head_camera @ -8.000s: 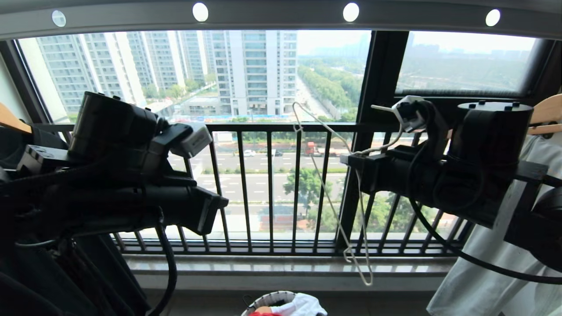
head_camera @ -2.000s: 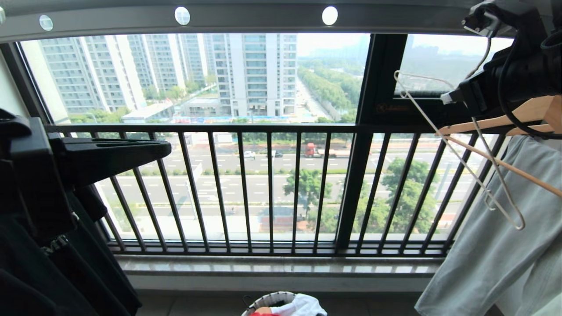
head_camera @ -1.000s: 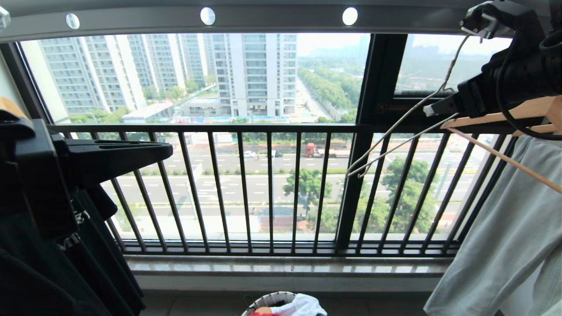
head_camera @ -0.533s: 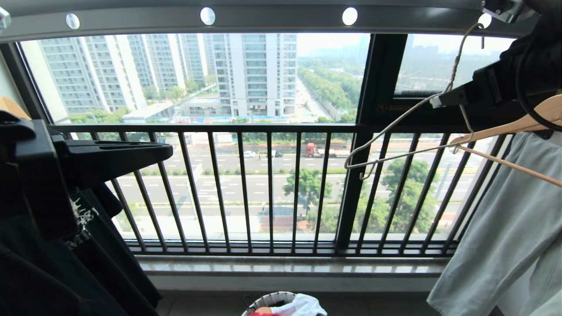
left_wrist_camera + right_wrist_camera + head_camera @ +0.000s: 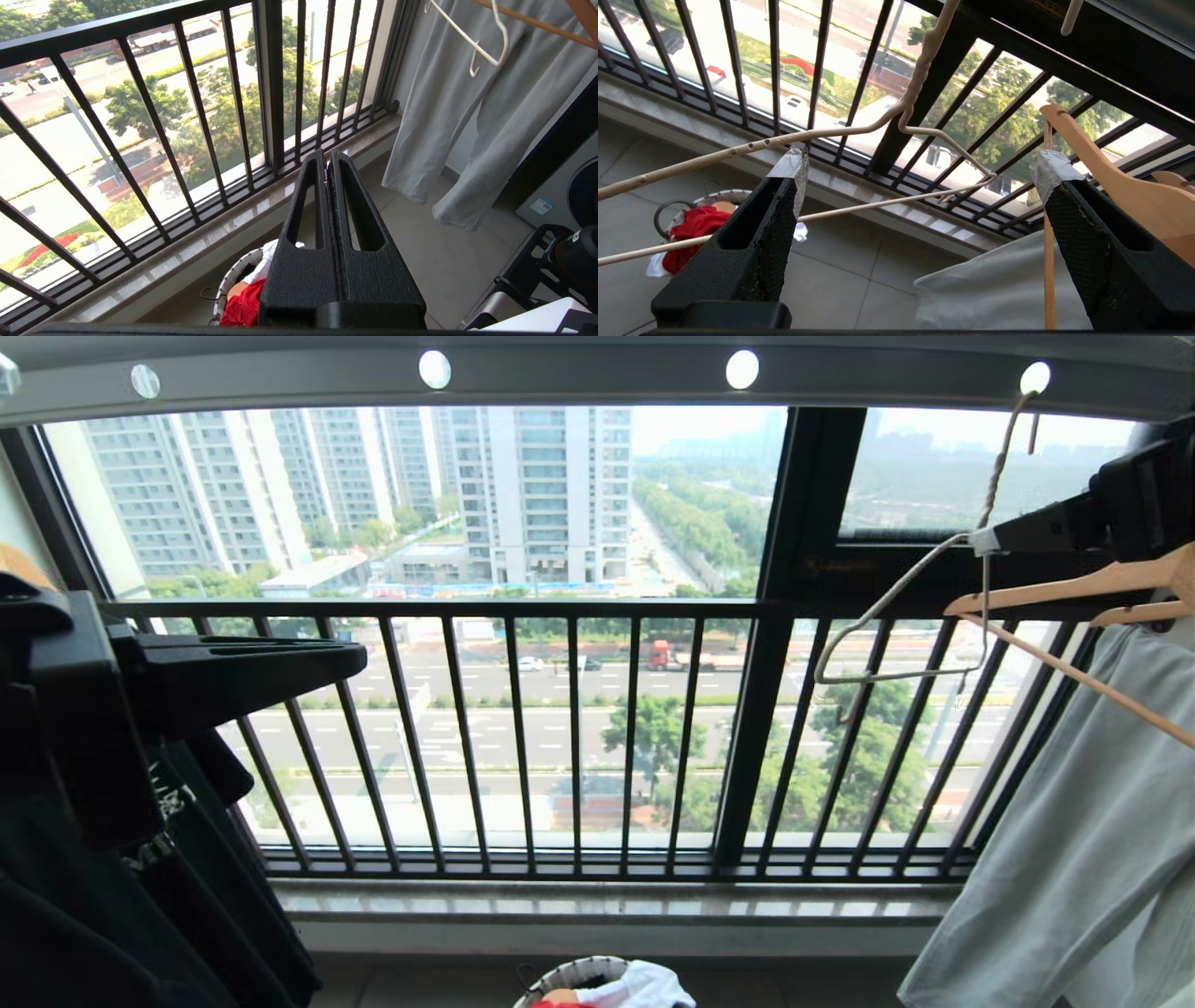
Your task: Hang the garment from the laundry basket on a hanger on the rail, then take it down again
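Hanger [image 5: 920, 607] hooked on rail [image 5: 579, 378], 1 o'clock; right pincer [image 5: 920, 186] released beside it.
Wooden hanger [image 5: 1074, 593] and grey garment [image 5: 1055, 859] crowd it; left pincer [image 5: 327, 161] clenched; red garment [image 5: 243, 305] in basket [image 5: 560, 980], 6 o'clock.

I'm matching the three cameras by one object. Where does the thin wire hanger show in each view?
Head view: hanger upper right, hooked into a hole of the rail.
Left wrist view: hanger top right corner.
Right wrist view: hanger across the open fingers.
Shared landmark: black railing.
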{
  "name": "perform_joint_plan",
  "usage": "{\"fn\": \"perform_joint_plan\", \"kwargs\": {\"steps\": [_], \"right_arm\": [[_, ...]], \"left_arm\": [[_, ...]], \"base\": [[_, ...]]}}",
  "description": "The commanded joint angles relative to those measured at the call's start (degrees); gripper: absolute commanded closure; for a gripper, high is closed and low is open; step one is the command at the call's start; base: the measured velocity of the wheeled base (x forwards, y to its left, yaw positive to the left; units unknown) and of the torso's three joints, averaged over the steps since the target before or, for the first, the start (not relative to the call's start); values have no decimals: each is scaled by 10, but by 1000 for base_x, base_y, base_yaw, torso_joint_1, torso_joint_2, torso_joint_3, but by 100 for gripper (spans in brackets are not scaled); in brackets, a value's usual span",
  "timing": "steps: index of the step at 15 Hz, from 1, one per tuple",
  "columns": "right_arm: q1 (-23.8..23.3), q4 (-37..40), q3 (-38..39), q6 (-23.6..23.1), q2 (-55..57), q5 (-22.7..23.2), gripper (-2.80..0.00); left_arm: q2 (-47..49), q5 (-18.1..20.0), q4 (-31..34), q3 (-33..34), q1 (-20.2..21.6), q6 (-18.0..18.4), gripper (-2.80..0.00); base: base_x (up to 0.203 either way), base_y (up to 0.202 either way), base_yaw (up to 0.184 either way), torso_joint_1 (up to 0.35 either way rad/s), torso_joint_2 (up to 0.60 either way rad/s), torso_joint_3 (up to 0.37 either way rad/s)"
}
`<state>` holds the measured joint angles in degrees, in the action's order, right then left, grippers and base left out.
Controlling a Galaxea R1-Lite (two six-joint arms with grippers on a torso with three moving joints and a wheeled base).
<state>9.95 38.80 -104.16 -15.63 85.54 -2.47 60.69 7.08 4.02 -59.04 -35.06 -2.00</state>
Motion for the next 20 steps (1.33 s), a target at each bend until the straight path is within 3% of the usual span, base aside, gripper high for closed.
{"fn": "perform_joint_plan", "kwargs": {"steps": [1, 5, 6, 12, 16, 20], "right_arm": [[1, 2, 30, -1, -54, 1, -280], [1, 2, 106, -1, -144, 13, -280], [1, 2, 126, -1, -170, 22, 0], [1, 2, 178, 32, -287, 57, 0], [0, -2, 184, 119, -388, 56, 0], [0, -3, 211, 163, -514, 50, 0]], "left_arm": [[-2, 0, 0, -1, 0, 0, 0], [-2, 0, 0, 0, 0, 0, 0], [-2, 0, 0, 0, 0, 0, 0], [-5, 1, -1, 19, 0, 2, 0], [-52, -8, 4, 45, 11, -2, 0], [-177, -73, 4, 115, 66, 0, 0]], "base": [[0, 0, 0, 0, 0, 0], [0, 0, 0, 0, 0, 0], [0, 0, 0, 0, 0, 0], [0, 0, 0, 0, 0, 0], [0, 0, 0, 0, 0, 0], [0, 0, 0, 0, 0, 0]]}}
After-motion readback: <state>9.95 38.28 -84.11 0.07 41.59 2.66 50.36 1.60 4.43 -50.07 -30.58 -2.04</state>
